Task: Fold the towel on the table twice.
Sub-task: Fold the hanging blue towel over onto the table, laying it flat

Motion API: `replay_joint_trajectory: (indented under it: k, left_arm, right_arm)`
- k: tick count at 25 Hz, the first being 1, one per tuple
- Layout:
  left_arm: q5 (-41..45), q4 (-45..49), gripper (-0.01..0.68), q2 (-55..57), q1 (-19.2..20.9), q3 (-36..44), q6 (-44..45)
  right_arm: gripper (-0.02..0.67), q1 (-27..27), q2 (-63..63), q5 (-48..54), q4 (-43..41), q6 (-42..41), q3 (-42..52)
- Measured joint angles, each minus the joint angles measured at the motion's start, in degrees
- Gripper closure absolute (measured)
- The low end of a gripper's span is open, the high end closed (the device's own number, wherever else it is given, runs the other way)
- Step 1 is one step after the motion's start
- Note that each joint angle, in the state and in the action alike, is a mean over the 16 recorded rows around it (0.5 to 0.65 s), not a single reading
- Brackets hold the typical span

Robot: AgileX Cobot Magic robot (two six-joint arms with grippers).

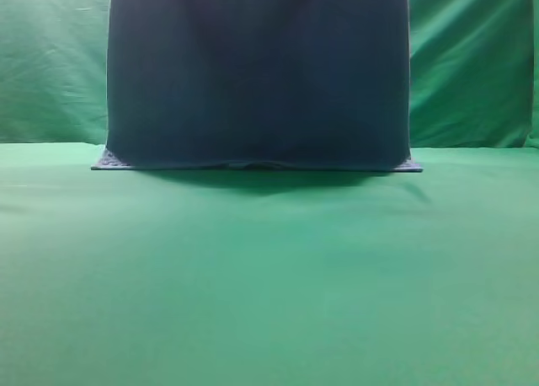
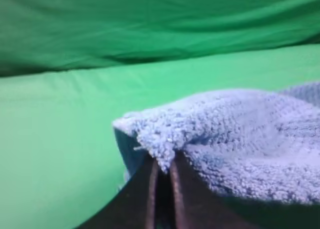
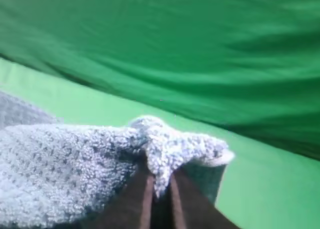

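Large blue-grey waffle-knit towel (image 1: 257, 74) hangs lifted, far edge resting on smooth green bench (image 1: 269, 276). Left tool (image 2: 162, 171), right tool (image 3: 159, 181) each pinching corner. Advice: carry both corners level, lay onto far edge.

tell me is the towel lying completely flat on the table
No, the towel hangs upright like a curtain in the high view, and only its bottom edge rests on the table.
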Motion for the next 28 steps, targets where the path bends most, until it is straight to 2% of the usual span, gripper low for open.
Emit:
replay_joint_trajectory:
  k: [6, 12, 23, 28]
  left_arm:
    - [1.3, -1.2, 0.673, -2.2, 0.0, 6.8, -1.0]
    - [-1.8, -3.3, 0.673, -9.6, -0.1, 18.5, -1.1]
    - [-14.6, -9.0, 0.673, -33.7, -0.4, 53.0, -0.3]
    - [-18.5, -12.1, 0.673, -44.6, -0.6, 68.1, 0.4]
  right_arm:
    - [0.649, 0.0, -2.9, 3.1, -0.1, 0.0, 6.1]
    - [0.649, 0.0, -10.4, 1.7, 0.1, 0.9, 17.6]
    - [0.649, 0.3, -27.9, -6.2, 3.0, 2.3, 44.9]
    - [0.649, 2.2, -35.3, -7.5, 4.9, 2.8, 55.0]
